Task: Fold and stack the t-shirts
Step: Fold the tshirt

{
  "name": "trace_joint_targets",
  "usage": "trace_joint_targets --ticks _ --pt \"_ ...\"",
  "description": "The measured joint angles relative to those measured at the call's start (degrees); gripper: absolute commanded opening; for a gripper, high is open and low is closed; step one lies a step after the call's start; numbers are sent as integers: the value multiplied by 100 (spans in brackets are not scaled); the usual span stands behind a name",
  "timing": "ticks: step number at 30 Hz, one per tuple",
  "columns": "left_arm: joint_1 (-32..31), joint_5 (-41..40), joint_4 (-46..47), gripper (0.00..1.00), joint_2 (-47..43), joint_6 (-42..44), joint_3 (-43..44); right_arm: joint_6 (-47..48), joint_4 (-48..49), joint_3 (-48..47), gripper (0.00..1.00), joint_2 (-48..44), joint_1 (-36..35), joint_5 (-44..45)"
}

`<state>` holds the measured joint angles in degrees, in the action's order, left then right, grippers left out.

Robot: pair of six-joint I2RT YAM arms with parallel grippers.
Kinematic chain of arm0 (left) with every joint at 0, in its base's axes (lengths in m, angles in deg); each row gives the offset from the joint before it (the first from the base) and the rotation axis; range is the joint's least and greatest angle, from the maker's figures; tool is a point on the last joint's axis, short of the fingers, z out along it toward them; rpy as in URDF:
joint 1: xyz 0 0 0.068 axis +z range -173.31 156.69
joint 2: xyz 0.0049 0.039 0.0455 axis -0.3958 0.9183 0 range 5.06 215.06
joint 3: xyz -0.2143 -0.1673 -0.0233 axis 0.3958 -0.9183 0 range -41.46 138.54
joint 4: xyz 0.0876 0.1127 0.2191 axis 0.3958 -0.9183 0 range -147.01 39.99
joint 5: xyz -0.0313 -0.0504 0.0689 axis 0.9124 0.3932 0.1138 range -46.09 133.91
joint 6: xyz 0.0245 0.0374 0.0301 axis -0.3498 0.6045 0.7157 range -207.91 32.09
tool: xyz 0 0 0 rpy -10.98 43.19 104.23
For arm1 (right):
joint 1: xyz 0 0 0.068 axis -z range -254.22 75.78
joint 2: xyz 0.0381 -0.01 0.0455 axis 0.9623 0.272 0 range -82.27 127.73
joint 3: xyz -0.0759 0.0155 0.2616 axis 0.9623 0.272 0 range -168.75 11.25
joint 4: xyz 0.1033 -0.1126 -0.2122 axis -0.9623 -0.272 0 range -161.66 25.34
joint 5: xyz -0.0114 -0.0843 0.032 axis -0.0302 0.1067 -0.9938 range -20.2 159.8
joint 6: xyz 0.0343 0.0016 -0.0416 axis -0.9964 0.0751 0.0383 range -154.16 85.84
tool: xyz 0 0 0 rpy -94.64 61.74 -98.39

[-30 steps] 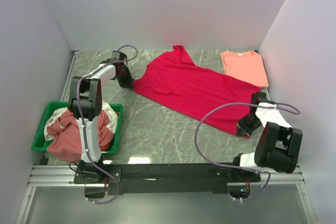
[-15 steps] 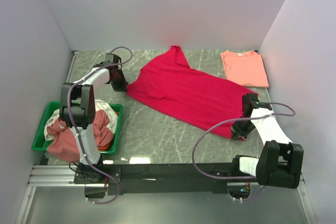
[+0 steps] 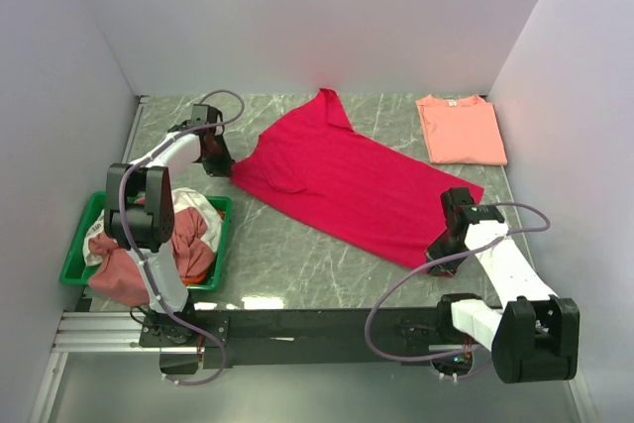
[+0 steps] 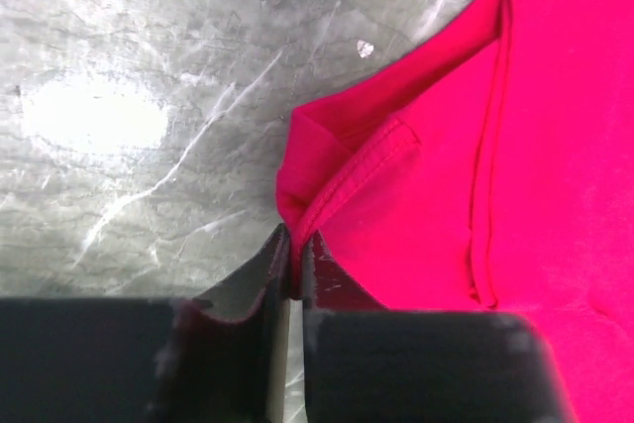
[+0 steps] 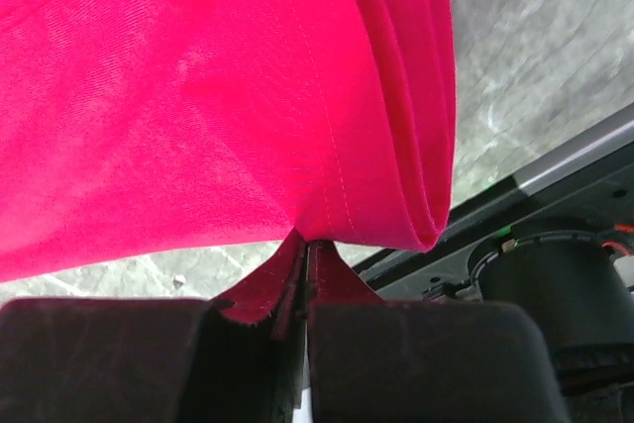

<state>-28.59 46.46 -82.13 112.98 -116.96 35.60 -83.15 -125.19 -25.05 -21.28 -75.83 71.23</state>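
Nearest you on the left, the green plastic tray (image 3: 71, 264) sits at the front edge of the grey marbled tabletop (image 3: 297, 245). It holds a loose heap of t-shirts. A dusty rose one (image 3: 117, 269) spills over the front rim, a white one (image 3: 196, 210) lies toward the back, and some orange cloth (image 3: 198, 260) shows at the right side.

On the near right, your right claw (image 3: 439, 248) is clamped on the near corner of the bright crimson-red t-shirt (image 3: 347, 180). In the right wrist view its two black fingers (image 5: 119, 354) press together with a small tab of red fabric pinched between them. A doubled edge of the cloth hangs to the right of the grip, above the tabletop and the black front rail (image 5: 555, 160).

The crimson shirt lies spread in a long diagonal across the middle of the tabletop, from that near-right corner up toward the far left. One point of it reaches to the back of the tabletop.

Farther back on the left, your left claw (image 3: 224, 167) is closed on the shirt's opposite corner. The left wrist view shows the jaws nearly touching, with a stitched hem caught at their tips, low over the tabletop.

In the far right corner a salmon-pink t-shirt (image 3: 461, 131) lies folded flat in a neat rectangle, collar toward the back. It is close beside the crimson one; you cannot tell whether the two touch.
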Motion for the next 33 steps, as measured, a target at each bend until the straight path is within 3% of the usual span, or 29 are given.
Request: trace_joint_targets --ticks 1,2,3,4,5,9,15,23,33 --pt "0 -13 -2 36 -31 13 0 -39 -33 2 11 -37 -48 -22" --pt "0 -35 -4 48 -61 79 0 -79 -42 0 22 -76 -90 -39" --pt "2 -57 -11 59 -96 87 0 -103 -50 -4 40 -107 -129 -42" --pt "4 -85 -20 71 -131 116 0 -140 -63 -13 46 -122 -157 -42" --pt "11 -129 -28 74 -181 98 0 -127 -94 -33 50 -131 -190 -33" --pt "22 -271 -61 75 -415 118 0 -79 -188 -372 56 -111 -278 -15" --pt "-192 -247 -66 66 -750 142 9 -63 98 -866 56 111 -306 -39" --pt "-1071 638 83 59 -772 37 -424 -61 514 -1088 56 844 -459 -114" --pt "-1056 1241 205 59 -203 -219 -505 -92 826 -1106 56 905 -584 -258"
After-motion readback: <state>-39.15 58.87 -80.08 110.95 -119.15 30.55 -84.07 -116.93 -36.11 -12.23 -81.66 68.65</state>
